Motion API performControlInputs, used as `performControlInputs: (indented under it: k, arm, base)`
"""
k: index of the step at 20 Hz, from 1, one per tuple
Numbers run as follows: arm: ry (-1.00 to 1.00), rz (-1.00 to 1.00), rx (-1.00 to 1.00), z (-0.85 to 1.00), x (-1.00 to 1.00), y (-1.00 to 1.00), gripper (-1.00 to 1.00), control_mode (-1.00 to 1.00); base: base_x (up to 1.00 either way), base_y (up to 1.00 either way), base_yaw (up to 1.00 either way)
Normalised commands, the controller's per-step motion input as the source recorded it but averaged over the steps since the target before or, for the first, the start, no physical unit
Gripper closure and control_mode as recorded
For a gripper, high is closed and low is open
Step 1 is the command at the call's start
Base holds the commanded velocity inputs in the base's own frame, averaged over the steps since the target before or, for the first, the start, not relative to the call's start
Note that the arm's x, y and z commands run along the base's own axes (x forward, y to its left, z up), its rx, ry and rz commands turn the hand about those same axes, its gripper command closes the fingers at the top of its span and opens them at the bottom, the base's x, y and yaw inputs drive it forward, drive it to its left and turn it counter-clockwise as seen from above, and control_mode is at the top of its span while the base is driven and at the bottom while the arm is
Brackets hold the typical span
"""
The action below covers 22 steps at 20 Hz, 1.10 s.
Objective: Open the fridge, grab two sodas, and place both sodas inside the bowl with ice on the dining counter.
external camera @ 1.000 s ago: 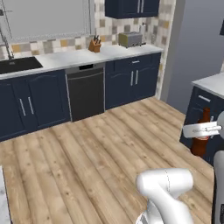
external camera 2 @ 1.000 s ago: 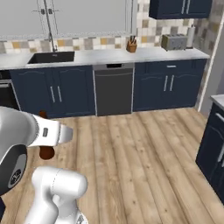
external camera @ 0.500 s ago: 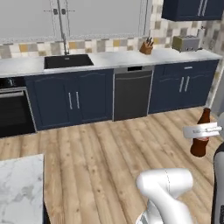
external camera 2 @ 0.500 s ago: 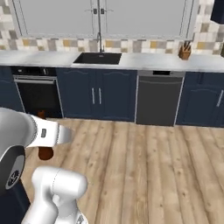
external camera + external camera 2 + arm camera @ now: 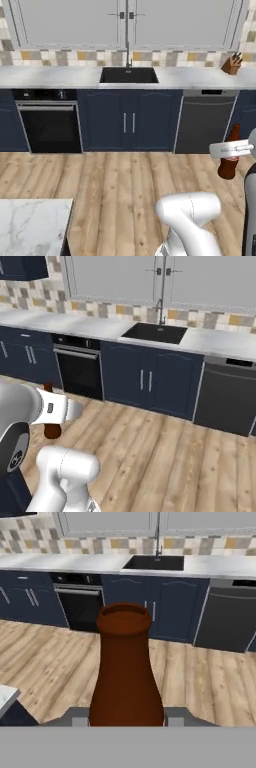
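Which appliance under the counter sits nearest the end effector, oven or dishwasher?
The dishwasher, right of the sink; the end effector holds the brown soda before it.

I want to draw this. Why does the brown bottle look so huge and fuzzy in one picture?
Hand view: the brown glass bottle sits right at the camera, so it looms large with soft edges. Left base view: the same bottle looks small, held in the claw.

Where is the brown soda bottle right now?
The brown soda bottle is upright in the gripper, above the wooden floor, facing the sink.
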Motion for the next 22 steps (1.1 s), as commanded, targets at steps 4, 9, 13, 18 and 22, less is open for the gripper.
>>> performControlInputs:
  k: [4, 9, 13, 18, 22]
  arm:
    - [0.0, 0.0, 0.0, 0.0, 0.0, 0.0, 1.0, 1.0]
    - [0.0, 0.0, 0.0, 0.0, 0.0, 0.0, 1.0, 1.0]
    - [0.0, 0.0, 0.0, 0.0, 0.0, 0.0, 1.0, 1.0]
    - [0.0, 0.0, 0.0, 0.0, 0.0, 0.0, 1.0, 1.0]
    - [0.0, 0.0, 0.0, 0.0, 0.0, 0.0, 1.0, 1.0]
  base:
    - [0.89, 0.0, 0.45]
    - [0.85, 0.0, 0.47]
    - [0.78, 0.0, 0.5]
    - [0.78, 0.0, 0.5]
    - [0.82, 0.0, 0.49]
